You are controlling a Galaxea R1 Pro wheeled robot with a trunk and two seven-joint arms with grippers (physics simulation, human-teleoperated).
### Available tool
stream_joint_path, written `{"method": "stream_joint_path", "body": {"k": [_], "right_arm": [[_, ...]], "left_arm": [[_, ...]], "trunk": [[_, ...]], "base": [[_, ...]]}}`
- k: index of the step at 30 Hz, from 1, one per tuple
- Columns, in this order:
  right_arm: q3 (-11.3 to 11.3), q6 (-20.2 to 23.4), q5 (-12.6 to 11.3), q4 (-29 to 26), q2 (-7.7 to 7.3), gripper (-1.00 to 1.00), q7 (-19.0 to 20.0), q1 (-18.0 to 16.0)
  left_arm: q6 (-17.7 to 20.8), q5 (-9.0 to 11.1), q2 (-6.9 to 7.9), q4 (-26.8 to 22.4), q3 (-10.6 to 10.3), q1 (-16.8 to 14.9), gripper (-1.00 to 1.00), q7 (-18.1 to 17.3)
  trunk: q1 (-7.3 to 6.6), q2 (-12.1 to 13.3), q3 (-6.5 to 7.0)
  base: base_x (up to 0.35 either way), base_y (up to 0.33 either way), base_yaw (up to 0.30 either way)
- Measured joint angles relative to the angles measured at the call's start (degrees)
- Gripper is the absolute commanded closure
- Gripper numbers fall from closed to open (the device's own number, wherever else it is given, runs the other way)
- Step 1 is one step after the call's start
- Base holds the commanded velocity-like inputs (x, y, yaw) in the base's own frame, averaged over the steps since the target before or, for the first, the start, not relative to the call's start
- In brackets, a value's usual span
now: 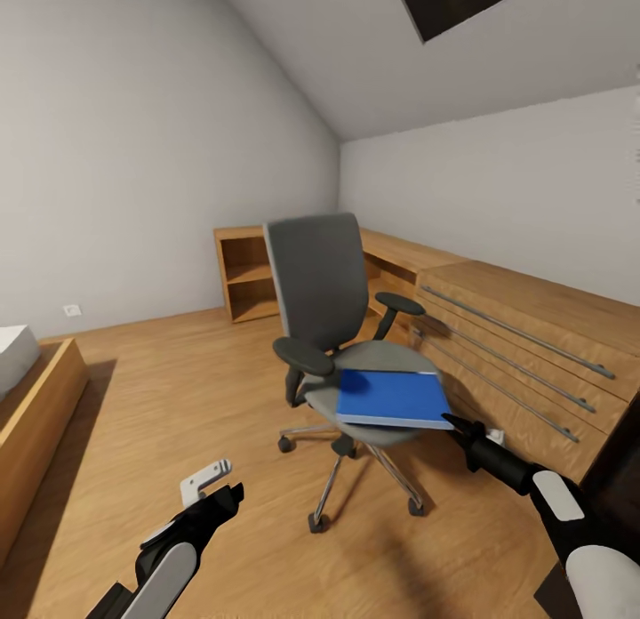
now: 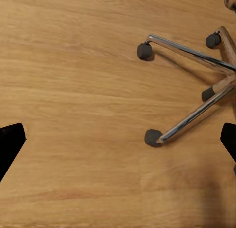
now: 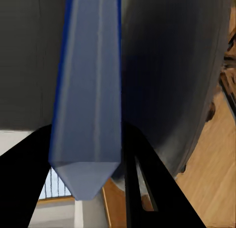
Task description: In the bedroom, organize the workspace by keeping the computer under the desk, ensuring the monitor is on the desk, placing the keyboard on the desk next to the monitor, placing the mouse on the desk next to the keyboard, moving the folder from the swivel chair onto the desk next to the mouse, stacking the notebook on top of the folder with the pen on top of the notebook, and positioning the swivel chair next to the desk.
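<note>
Open floor [image 1: 178, 397] left of swivel chair [image 1: 329, 325]; cabinets [image 1: 524, 352] crowd right.

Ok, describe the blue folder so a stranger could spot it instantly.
Find the grey office chair with chrome star base in the middle of the wooden floor, before the long light-wood cabinets. On its seat lies the flat bright blue rectangular folder, its corner at the right gripper. Nothing else here is blue.

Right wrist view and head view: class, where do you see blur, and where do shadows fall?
Right wrist view: the folder looms close and soft-edged between dark fingers. Head view: the swivel chair casts a soft shadow on the floor.
</note>
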Motion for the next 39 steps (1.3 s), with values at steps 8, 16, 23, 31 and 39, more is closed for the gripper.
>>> {"method": "stream_joint_path", "body": {"k": [8,16,23,31,39], "right_arm": [[-0.2,-0.09,-0.03,-4.17,0.07,1.0,-0.04,0.01],[-0.33,-0.24,0.19,-9.46,0.01,1.0,0.08,0.32],[-0.41,-1.94,0.34,-24.1,0.41,1.0,-0.52,6.56],[-2.06,-3.24,0.18,-38.32,1.9,1.0,-10.91,11.78],[-3.96,-2.59,-1.2,-45.21,5.36,1.0,-18.48,14.09]], "left_arm": [[0.01,-0.08,0.0,0.0,-0.01,0.0,-1.0,-0.07],[0.01,-0.08,0.0,0.0,-0.01,0.0,-1.0,-0.09],[0.01,-0.03,0.0,0.0,-0.01,0.0,-1.0,-0.09],[0.01,0.03,-0.02,0.0,-0.06,0.0,-1.0,0.05],[0.01,0.16,-0.08,0.0,-0.09,0.02,-1.0,0.07]], "trunk": [[-1.78,3.21,1.44],[-3.55,6.41,2.88],[-5.09,9.22,4.13],[-6.84,12.43,5.57],[-8.6,15.64,7.0]], "base": [[-0.249,0.0,0.0],[-0.022,0.0,0.0],[-0.001,0.0,0.0],[0.0,0.0,0.0],[0.0,0.0,0.0]]}}
